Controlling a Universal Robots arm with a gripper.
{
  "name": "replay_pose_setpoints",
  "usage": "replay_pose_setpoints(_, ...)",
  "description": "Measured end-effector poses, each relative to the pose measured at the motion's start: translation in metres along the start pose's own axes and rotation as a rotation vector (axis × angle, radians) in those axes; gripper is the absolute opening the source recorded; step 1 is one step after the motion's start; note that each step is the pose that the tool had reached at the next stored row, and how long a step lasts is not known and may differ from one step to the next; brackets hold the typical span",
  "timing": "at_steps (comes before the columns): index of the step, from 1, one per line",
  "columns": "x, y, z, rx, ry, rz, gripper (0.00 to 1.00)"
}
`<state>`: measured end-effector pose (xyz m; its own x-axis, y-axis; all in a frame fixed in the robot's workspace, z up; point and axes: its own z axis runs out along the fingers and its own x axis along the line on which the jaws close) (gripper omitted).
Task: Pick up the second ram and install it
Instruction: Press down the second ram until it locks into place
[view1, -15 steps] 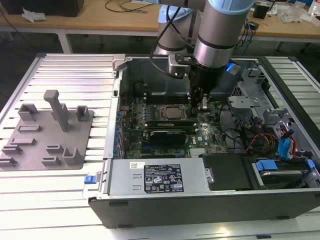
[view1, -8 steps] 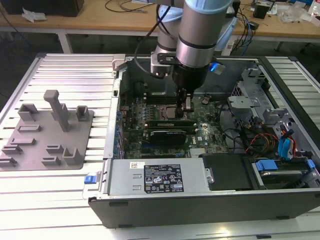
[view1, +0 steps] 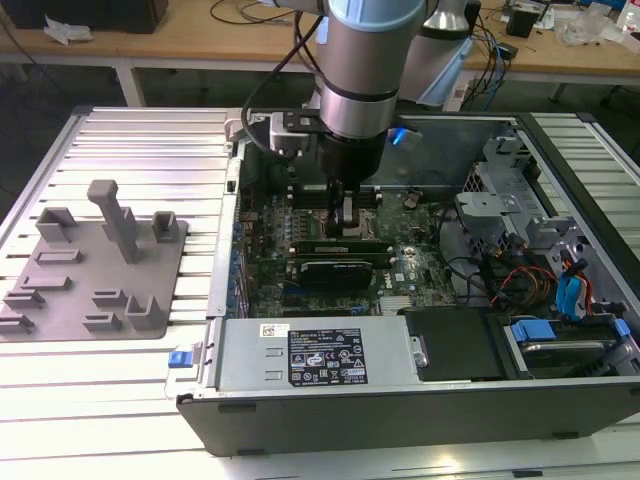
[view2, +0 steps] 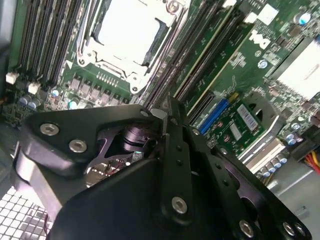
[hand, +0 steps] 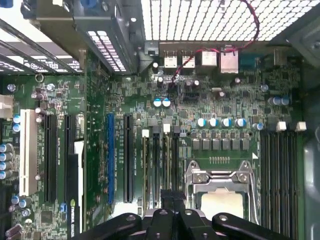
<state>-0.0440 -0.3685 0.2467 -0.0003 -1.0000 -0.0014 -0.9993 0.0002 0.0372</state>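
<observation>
Inside the open computer case (view1: 560, 170), the gripper (view1: 345, 215) hangs straight down over the green motherboard (view1: 290, 215), right above the memory slots (hand: 159, 167) beside the processor socket (hand: 220, 187). That vertical stance suits pressing a stick squarely into a slot. The claw is shut, with no stick to be seen in it. The second ram cannot be identified with certainty; a long dark stick (view1: 335, 247) lies seated across the board just below the claw. On the exterior view's left, the grey holder blocks (view1: 95, 265) stand apart with no stick visible in them.
</observation>
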Motion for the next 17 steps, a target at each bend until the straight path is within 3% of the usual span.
replay_pose_setpoints(4, -0.0001, 0.0080, 0.0055, 0.0001, 0.0003, -0.008, 0.08)
replay_pose_setpoints(10, -0.0006, 0.0127, 0.0116, 0.0016, 0.0001, -0.008, 0.08)
replay_pose_setpoints(17, -0.0006, 0.0126, 0.0149, 0.0015, 0.0002, -0.008, 0.08)
